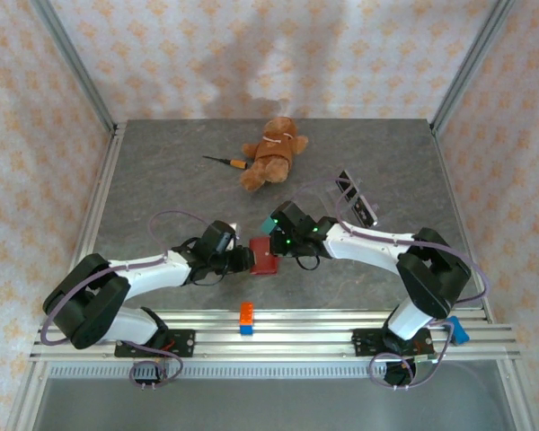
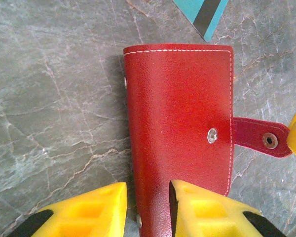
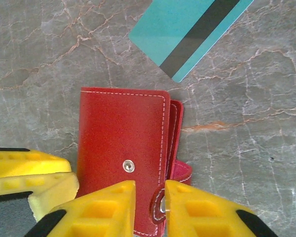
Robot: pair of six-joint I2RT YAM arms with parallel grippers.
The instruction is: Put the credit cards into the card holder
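Observation:
The dark red card holder (image 1: 265, 261) lies folded flat on the grey table between both grippers. In the left wrist view my left gripper (image 2: 148, 190) stands narrowly open over the holder's (image 2: 180, 108) folded edge, one finger on the table and the other over the leather. My right gripper (image 3: 150, 190) is narrowly open around the snap tab (image 3: 159, 205), which curls up against one finger. The tab (image 2: 259, 138) is unsnapped. A teal credit card (image 3: 187, 32) with a black stripe lies just beyond the holder (image 3: 121, 133). The yellow and greenish cards are out of view.
A brown teddy bear (image 1: 272, 151) and a small screwdriver (image 1: 225, 162) lie at the back. A clear acrylic stand with a dark card (image 1: 357, 196) is at the right. An orange-and-blue block (image 1: 246, 317) sits on the front rail.

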